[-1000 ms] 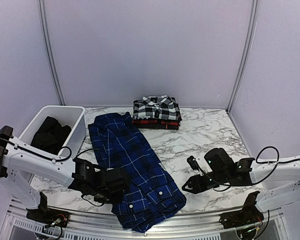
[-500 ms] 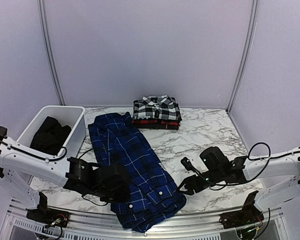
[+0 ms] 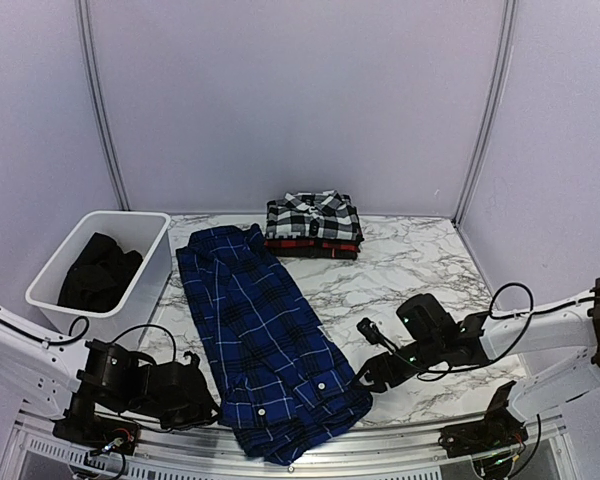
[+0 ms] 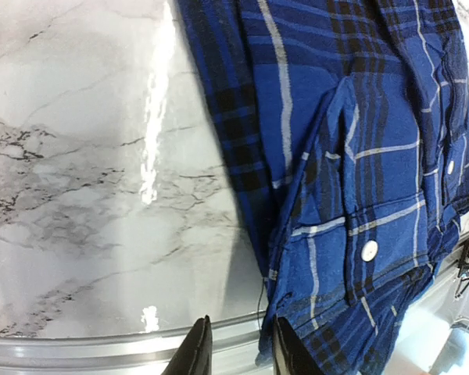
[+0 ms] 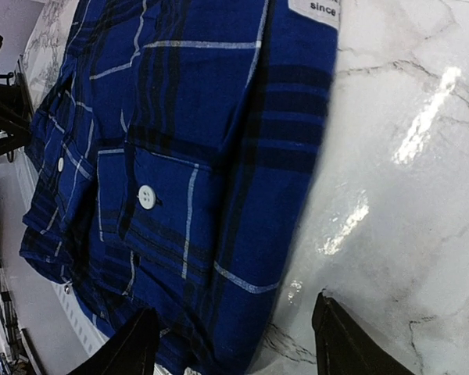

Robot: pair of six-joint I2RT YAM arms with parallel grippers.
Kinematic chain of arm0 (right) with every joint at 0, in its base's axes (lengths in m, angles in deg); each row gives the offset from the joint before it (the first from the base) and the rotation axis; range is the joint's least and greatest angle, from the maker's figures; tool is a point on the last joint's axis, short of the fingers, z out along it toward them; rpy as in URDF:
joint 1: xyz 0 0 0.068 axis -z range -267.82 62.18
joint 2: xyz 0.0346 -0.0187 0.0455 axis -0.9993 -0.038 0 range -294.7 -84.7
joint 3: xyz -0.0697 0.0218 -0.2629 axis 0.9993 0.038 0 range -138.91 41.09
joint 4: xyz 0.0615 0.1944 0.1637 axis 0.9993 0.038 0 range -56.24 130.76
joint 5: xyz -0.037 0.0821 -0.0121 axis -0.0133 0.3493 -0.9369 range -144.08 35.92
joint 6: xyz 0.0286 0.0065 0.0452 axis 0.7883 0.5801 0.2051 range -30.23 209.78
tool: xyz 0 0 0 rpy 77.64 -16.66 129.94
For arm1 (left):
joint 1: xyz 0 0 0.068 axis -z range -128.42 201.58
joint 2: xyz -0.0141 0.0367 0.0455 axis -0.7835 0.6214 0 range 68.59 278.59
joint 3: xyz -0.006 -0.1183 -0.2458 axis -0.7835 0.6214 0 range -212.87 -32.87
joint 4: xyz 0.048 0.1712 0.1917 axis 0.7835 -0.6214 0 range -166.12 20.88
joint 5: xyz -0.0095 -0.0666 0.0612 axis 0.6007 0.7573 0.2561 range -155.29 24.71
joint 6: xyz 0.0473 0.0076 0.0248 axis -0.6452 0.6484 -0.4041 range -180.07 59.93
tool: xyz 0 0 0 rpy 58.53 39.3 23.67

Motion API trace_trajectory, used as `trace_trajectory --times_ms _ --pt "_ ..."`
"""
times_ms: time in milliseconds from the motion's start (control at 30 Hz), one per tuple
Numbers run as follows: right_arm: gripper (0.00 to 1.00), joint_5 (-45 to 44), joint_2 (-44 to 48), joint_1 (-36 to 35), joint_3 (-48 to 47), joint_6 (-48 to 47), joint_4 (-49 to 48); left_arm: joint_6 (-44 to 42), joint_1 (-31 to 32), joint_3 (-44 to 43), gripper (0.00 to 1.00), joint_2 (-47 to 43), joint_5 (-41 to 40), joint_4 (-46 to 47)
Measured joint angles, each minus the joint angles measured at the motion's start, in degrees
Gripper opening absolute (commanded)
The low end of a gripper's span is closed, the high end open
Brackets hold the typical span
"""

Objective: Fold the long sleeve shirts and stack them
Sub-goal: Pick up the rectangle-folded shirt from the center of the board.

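Left tool has pulled back off the blue shirt; right tool edged nearer it.

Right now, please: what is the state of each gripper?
Left gripper: open a little, holding nothing.
Right gripper: open wide at the blue shirt edge, holding nothing.

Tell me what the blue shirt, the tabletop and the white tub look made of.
Blue shirt: woven cloth, matte, soft creases and stitched cuffs, likely cotton. Tabletop: glossy marble-look surface, grey veins and glare; stone or laminate unclear. Tub: smooth white plastic, apparently.
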Motion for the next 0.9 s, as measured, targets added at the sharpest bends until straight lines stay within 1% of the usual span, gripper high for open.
trace_trajectory --times_ms 200,300,467,667,800,900 --pt "0.64 1.51 -1.62 0.42 -0.13 -0.26 -1.07 4.04 0.44 1.66 0.29 0.98 -0.5 2.84" --pt "0.64 2.62 -2.73 0.52 -0.48 -0.28 -2.03 4.57 0.57 2.1 0.38 2.69 -0.33 7.15" --pt "0.64 4.2 -3.98 0.55 -0.79 -0.26 -3.28 3.5 2.25 2.08 0.43 3.19 0.28 11.8" --pt "0.63 6.25 -5.86 0.55 -1.11 -0.28 -5.22 3.61 3.98 2.08 0.44 3.76 1.22 13.68" --pt "0.63 7.39 -7.34 0.55 -1.9 -0.28 -5.97 3.87 4.0 1.53 0.45 8.48 2.08 14.82" --pt "0.62 7.8 -7.63 0.57 -1.92 -0.26 -6.4 4.87 4.07 0.57 0.46 10.69 2.23 17.46"
